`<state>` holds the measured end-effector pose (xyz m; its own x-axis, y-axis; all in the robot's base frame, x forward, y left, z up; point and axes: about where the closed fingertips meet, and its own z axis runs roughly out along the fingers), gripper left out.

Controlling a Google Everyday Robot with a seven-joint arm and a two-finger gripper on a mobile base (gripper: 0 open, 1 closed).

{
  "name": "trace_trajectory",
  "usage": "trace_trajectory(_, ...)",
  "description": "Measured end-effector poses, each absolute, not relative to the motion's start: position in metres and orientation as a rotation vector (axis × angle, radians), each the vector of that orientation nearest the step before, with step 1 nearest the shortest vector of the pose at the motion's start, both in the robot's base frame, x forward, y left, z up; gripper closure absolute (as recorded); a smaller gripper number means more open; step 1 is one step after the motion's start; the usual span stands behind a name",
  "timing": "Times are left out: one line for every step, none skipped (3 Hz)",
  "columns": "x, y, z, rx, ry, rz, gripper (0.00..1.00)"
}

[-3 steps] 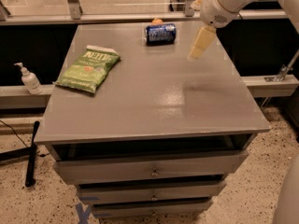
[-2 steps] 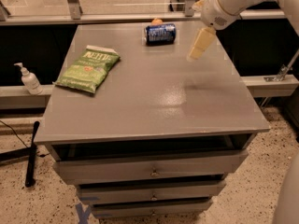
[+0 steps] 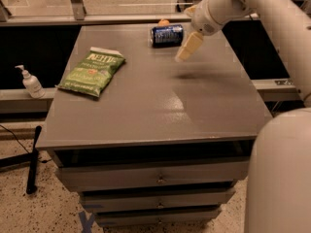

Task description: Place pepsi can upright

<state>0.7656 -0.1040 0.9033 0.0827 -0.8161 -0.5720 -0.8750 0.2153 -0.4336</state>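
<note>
Pepsi can (image 3: 166,34) on side, far edge of cabinet top (image 3: 146,115). Gripper (image 3: 188,47) hovers just right of it; fingers apart. Drawers (image 3: 158,177) shut, contents hidden.

The gripper (image 3: 186,48) hangs at 4 o'clock of the pepsi can (image 3: 166,35), which hides most of an orange ball (image 3: 164,22) at its 12 o'clock.

Grey counter (image 3: 160,115) carrying a pepsi can (image 3: 166,35) on its side near the far edge, an orange ball (image 3: 164,22) just behind it, and a green chip bag (image 3: 92,73) at left. The end effector (image 3: 187,48) hovers beside the can.
</note>
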Motion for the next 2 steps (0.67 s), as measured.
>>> trace_trajectory(0.793, -0.082, 0.891, -1.535, 1.696, 0.173, 0.00)
trace_trajectory(0.814, -0.065, 0.887, -1.458, 1.694, 0.235, 0.00)
